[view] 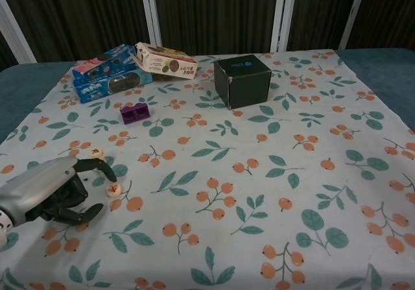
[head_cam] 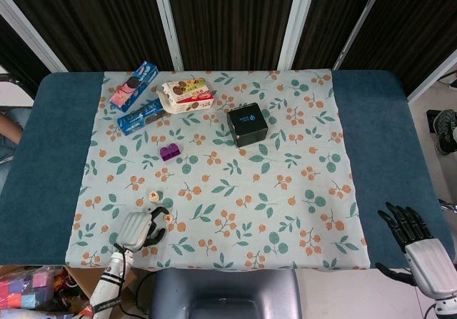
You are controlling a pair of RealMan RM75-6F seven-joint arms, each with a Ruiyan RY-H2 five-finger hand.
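Note:
My left hand (head_cam: 139, 229) (view: 53, 194) hovers low over the floral cloth near its front left edge, fingers loosely curved, thumb apart, nothing in it. A round pale token with a red mark (head_cam: 168, 218) (view: 113, 189) lies just beyond its fingertips, not touched. A second round token (head_cam: 153, 196) (view: 96, 152) lies a little farther back. My right hand (head_cam: 419, 242) hangs off the table's front right corner with its fingers spread and empty; the chest view does not show it.
A purple block (head_cam: 170, 152) (view: 135, 113) sits left of centre. A black box (head_cam: 247, 123) (view: 242, 80) stands mid-back. Three cookie boxes cluster at the back left: pink-blue (head_cam: 133, 85), blue (head_cam: 141, 115) (view: 107, 84), white-red (head_cam: 188, 95) (view: 165, 60).

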